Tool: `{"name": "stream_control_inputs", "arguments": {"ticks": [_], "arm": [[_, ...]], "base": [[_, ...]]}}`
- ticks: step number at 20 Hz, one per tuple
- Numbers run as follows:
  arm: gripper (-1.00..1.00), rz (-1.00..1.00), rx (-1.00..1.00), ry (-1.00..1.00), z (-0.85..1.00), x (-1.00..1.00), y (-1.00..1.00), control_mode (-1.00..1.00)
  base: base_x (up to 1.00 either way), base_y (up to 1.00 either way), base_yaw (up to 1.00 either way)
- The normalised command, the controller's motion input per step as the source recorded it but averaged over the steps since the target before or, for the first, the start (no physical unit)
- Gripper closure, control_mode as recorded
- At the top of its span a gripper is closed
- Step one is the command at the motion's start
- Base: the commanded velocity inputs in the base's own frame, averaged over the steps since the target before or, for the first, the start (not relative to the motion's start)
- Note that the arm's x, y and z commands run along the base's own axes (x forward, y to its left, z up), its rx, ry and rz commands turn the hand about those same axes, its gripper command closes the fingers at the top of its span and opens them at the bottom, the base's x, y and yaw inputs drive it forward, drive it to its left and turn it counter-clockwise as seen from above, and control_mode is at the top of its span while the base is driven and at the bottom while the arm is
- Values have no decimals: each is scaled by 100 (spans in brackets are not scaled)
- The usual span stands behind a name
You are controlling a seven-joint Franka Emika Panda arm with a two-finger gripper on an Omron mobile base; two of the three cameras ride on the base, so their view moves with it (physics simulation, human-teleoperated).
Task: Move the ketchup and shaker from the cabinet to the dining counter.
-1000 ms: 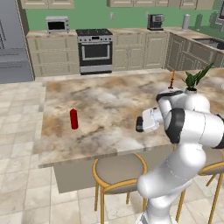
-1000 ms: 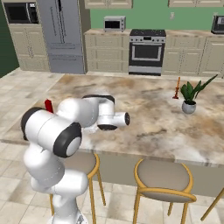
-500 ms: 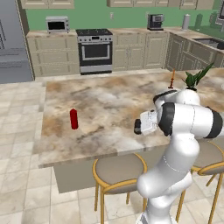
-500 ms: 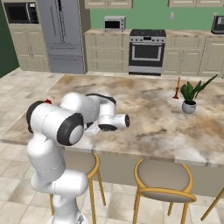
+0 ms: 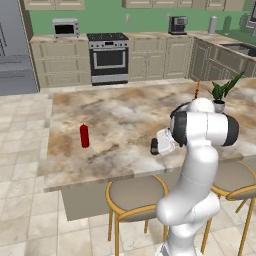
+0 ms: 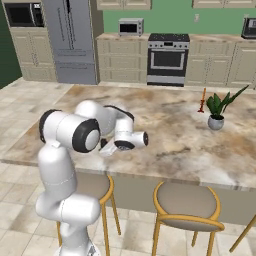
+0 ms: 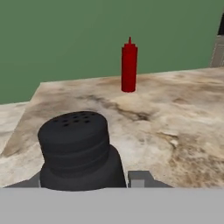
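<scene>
The red ketchup (image 5: 84,136) stands upright on the marble dining counter (image 5: 120,112) near its left end; it also stands ahead of the hand (image 7: 129,68). My gripper (image 5: 156,146) hangs low over the counter's front edge, shut on the black shaker (image 5: 154,147). The shaker's perforated top (image 7: 76,146) sticks up above the fingers (image 7: 140,178). Whether its base touches the marble is hidden. From the right, the gripper (image 6: 107,147) points left beside the arm's elbow. Tan wall cabinet bottoms (image 6: 120,4) line the back wall; I cannot tell which is the task's cabinet.
A potted plant (image 5: 220,95) and a thin orange-red candlestick (image 5: 197,88) stand at the counter's far right. Yellow-framed stools (image 5: 136,194) are tucked under the near edge. A stove (image 5: 109,57) and fridge (image 6: 70,40) line the back wall.
The hand with the shaker has sunk a little toward the counter and eased left, while the elbow swung upright. The ketchup has not moved.
</scene>
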Motion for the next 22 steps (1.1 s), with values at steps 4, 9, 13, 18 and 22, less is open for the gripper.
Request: {"name": "stream_control_inputs", "arguments": {"ticks": [4, 9, 13, 18, 22], "arm": [[100, 5, 0, 0, -32, 30, 0, -100], [100, 5, 0, 0, -34, 33, 0, -100], [100, 5, 2, 0, -37, 35, 0, -100], [-100, 6, 3, 0, -35, 33, 0, -100], [-100, 4, 0, 0, -25, 4, 0, -100]], "base": [[0, 0, 0], [0, 0, 0], [0, 0, 0], [0, 0, 0], [0, 0, 0]]}}
